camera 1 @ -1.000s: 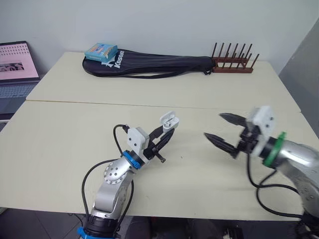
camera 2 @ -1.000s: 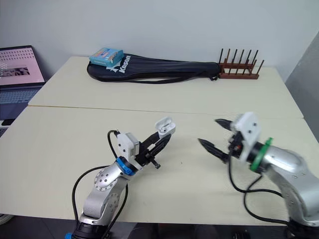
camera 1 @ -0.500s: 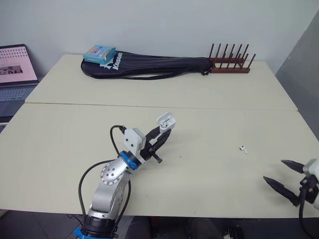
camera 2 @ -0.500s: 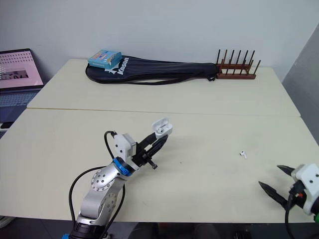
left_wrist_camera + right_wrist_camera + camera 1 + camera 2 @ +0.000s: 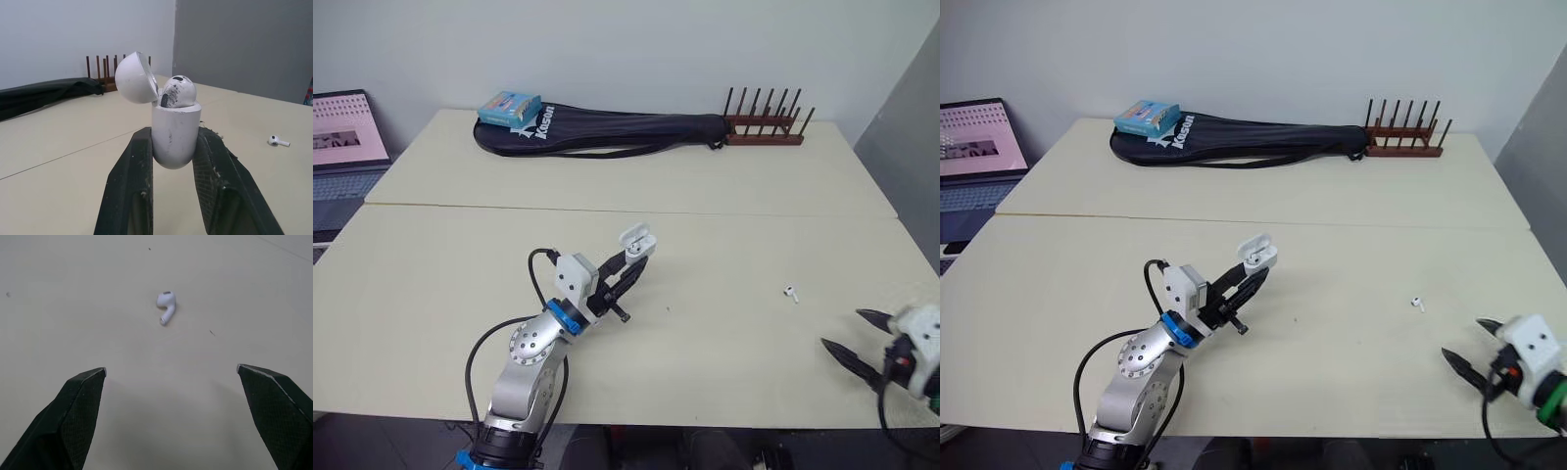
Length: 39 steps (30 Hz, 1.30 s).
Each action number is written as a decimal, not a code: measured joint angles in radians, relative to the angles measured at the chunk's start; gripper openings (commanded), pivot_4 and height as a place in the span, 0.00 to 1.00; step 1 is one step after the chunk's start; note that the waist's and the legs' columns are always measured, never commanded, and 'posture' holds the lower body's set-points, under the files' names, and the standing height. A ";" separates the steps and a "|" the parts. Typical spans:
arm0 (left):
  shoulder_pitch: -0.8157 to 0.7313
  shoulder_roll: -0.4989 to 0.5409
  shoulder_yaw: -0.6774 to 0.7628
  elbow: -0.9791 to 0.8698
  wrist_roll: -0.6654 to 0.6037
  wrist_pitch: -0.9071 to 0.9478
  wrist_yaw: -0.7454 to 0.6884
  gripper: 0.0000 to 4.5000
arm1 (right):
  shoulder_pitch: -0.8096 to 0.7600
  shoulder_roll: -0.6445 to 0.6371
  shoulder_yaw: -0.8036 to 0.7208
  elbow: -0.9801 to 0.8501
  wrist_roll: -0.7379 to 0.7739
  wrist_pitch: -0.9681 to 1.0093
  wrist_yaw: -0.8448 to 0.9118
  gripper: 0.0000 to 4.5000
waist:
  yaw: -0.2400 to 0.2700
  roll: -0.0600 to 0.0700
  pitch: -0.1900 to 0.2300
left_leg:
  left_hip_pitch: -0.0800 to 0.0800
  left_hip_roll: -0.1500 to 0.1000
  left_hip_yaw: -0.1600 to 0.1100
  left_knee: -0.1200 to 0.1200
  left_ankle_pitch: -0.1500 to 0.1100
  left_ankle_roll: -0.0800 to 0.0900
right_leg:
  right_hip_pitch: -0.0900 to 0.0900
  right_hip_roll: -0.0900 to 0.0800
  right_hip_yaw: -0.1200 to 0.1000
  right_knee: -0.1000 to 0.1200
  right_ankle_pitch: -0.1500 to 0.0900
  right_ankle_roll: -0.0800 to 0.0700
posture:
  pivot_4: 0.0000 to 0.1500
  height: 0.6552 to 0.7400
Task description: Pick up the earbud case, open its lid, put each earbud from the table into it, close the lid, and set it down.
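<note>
My left gripper (image 5: 631,264) clamps the case (image 5: 175,132); right gripper (image 5: 842,329) gapes empty. The earbud (image 5: 166,306) near the table (image 5: 754,196) right edge looks slippery; I'd pinch its stem.

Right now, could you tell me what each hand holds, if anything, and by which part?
The left hand grips the open earbud case by the sides of its body. The right hand is open and holds nothing.

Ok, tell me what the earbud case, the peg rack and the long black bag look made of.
Earbud case: hard white plastic, glossy, with dark scuffs. Peg rack: probably wood, reddish-brown and matte, with dowel pegs. Long black bag: soft fabric, likely nylon; it sags, creases and carries a printed logo.
</note>
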 measured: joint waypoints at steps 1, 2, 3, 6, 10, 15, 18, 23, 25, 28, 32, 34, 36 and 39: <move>0.000 0.000 -0.001 0.000 0.000 0.000 0.000 0.17 | -0.030 -0.001 0.019 0.001 -0.002 0.015 -0.014 1.00 | 0.000 0.000 0.000 | 0.000 0.000 0.000 0.000 0.000 0.000 | 0.000 0.000 0.000 0.000 0.000 0.000 | 1.00 0.63; 0.000 0.000 -0.001 0.000 -0.001 0.000 0.000 0.17 | -0.055 -0.002 0.036 0.001 -0.003 0.031 -0.022 1.00 | 0.000 0.000 0.000 | 0.000 0.000 0.000 0.000 0.000 0.000 | 0.000 0.000 0.000 0.000 0.000 0.000 | 1.00 0.63; 0.000 0.001 -0.001 0.001 -0.001 0.000 0.000 0.17 | -0.087 -0.005 0.061 0.006 -0.005 0.048 -0.031 1.00 | 0.000 0.000 0.000 | 0.000 0.000 0.000 0.000 0.000 0.000 | 0.000 0.000 0.000 0.000 0.000 0.000 | 1.00 0.63; -0.001 0.002 -0.004 0.002 -0.001 0.001 0.000 0.17 | -0.185 -0.004 0.134 0.051 -0.024 0.086 -0.064 1.00 | 0.000 0.000 0.000 | 0.000 0.000 0.000 0.000 0.000 0.000 | 0.000 0.000 0.000 0.000 0.000 0.000 | 1.00 0.63; -0.001 0.002 -0.011 0.002 -0.001 0.001 0.000 0.17 | -0.313 0.037 0.217 0.147 -0.045 0.127 -0.118 1.00 | 0.000 0.000 0.000 | 0.000 0.000 0.000 0.000 0.000 0.000 | 0.000 0.000 0.000 0.000 0.000 0.000 | 1.00 0.63; -0.001 0.003 -0.017 0.002 -0.001 0.001 0.003 0.17 | -0.384 0.075 0.265 0.203 -0.054 0.165 -0.169 1.00 | 0.001 0.000 0.000 | 0.000 0.000 0.000 0.000 0.000 0.000 | 0.000 0.000 0.000 0.001 0.000 0.000 | 1.00 0.63; -0.001 0.004 -0.020 0.002 0.000 0.001 0.004 0.17 | -0.392 0.075 0.266 0.200 -0.052 0.192 -0.179 0.92 | 0.001 0.000 0.000 | 0.000 0.000 0.000 0.000 0.000 0.000 | 0.000 0.000 0.000 0.001 0.000 0.000 | 1.00 0.63; 0.007 0.008 -0.020 0.000 0.000 0.001 0.006 0.17 | -0.345 0.069 0.261 0.168 -0.039 0.199 -0.174 0.55 | 0.004 0.000 0.000 | 0.001 0.000 -0.002 0.001 0.000 0.000 | 0.003 -0.001 -0.001 0.000 0.000 0.000 | 1.00 0.63; 0.008 0.009 -0.020 0.000 0.000 0.001 0.006 0.17 | -0.327 0.059 0.260 0.156 -0.036 0.200 -0.170 0.39 | 0.004 0.000 0.000 | 0.003 0.000 -0.002 0.001 0.000 0.000 | 0.005 -0.001 -0.002 -0.001 0.000 0.000 | 1.00 0.63; 0.008 0.009 -0.020 0.000 0.000 0.001 0.007 0.17 | -0.325 0.057 0.261 0.149 -0.033 0.204 -0.169 0.15 | 0.004 0.000 0.000 | 0.006 0.000 -0.001 0.001 0.000 0.000 | 0.007 -0.001 -0.001 -0.001 0.000 0.000 | 1.00 0.63; 0.008 0.009 -0.020 0.000 0.000 0.002 0.007 0.17 | -0.330 0.040 0.280 0.146 -0.044 0.188 -0.158 0.09 | 0.002 0.000 0.000 | 0.006 0.000 -0.001 0.000 0.000 0.000 | 0.007 -0.001 -0.001 -0.001 0.000 0.000 | 1.00 0.63; 0.008 0.009 -0.021 0.000 0.000 0.003 0.007 0.17 | -0.328 -0.014 0.316 0.145 -0.070 0.140 -0.109 0.09 | 0.001 0.000 0.000 | 0.006 0.000 0.000 0.000 0.000 0.000 | 0.007 -0.001 0.000 -0.001 0.000 0.000 | 1.00 0.63; 0.008 0.009 -0.021 -0.002 0.000 0.005 0.007 0.17 | -0.319 -0.070 0.358 0.134 -0.081 0.081 -0.025 0.09 | 0.001 0.000 0.000 | 0.006 0.000 0.000 0.000 0.000 0.000 | 0.007 0.000 -0.001 -0.001 0.000 0.000 | 1.00 0.63; 0.020 0.010 -0.022 -0.025 0.000 0.011 0.008 0.17 | -0.290 -0.147 0.428 0.093 -0.071 -0.021 0.150 0.09 | 0.001 0.000 0.000 | 0.006 0.001 -0.001 -0.001 0.000 0.000 | 0.006 0.000 -0.001 -0.001 0.000 0.000 | 1.00 0.63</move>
